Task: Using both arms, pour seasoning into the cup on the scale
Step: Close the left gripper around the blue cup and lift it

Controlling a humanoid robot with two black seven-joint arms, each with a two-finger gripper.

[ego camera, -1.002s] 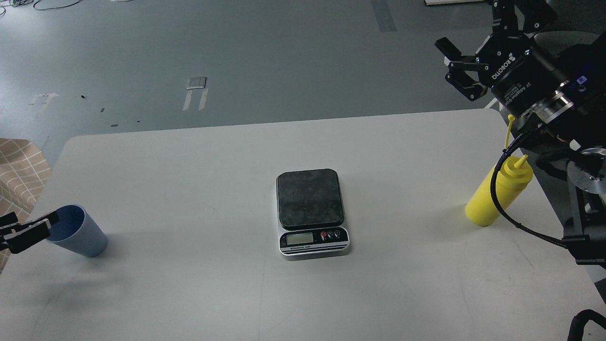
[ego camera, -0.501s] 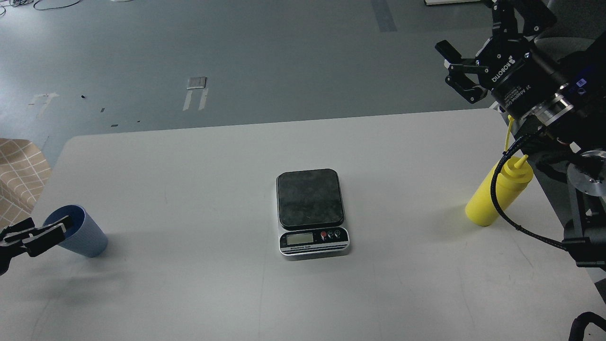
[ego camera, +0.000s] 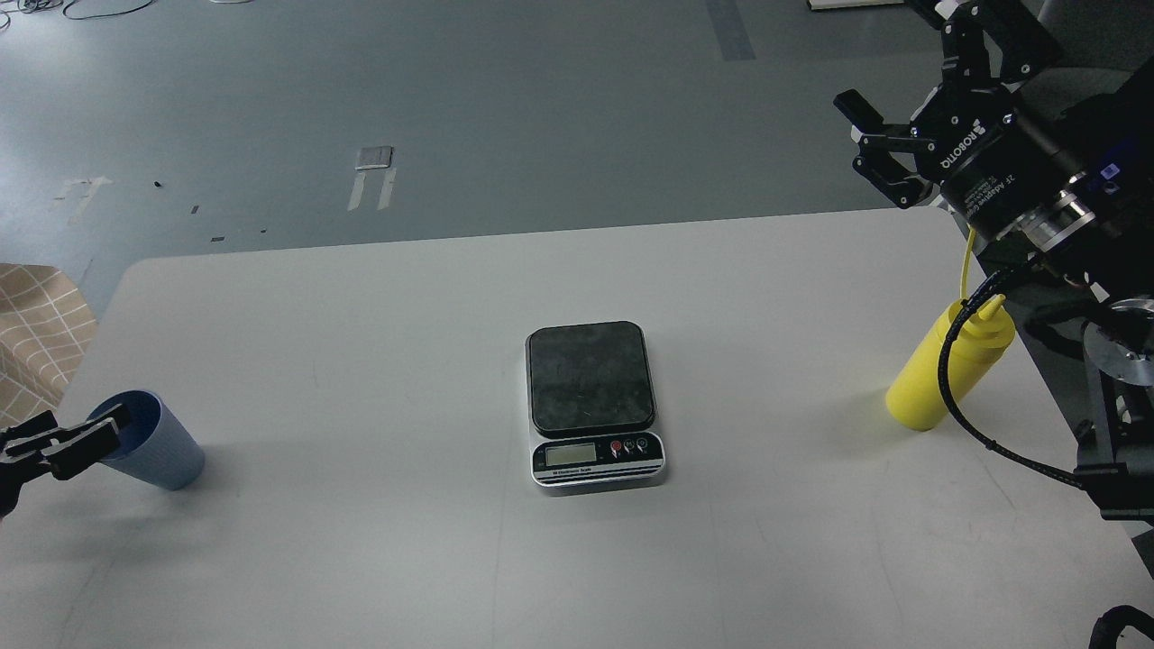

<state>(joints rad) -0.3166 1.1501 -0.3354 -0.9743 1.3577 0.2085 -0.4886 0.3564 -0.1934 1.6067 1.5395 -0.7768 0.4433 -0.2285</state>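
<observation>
Your small flat digital kitchen scale (ego camera: 592, 403), with its dark rounded-square plate and silver front carrying the LCD and round buttons, sits at the centre of the pale grey tabletop (ego camera: 361, 342), and its plate is bare.

From the scale, look toward 9 o'clock: the blue-grey ribbed plastic tumbler (ego camera: 155, 442) stands upright near the table's left edge. Your left gripper (ego camera: 86, 437) comes in from the left edge at the tumbler's rim. One dark fingertip (ego camera: 99, 433) overlaps the mouth of the tumbler, but you cannot tell from this angle whether the fingers are clamped on the wall or only lying against it, so its grasp stays undecided.

Toward 3 o'clock from the scale, the bright yellow plastic squeeze bottle (ego camera: 929, 383) stands near the table's right edge, its domed cap and pointed nozzle up, with the thin yellow tether stick rising beside the nozzle. A black braided cable (ego camera: 969, 424) from your right arm loops across the front of the bottle.

At about 1 o'clock from the scale, your right gripper (ego camera: 911, 99) hangs beyond the table's far right corner, above and behind the bottle. Its two fingers are spread wide apart, holding nothing and touching nothing.
</observation>
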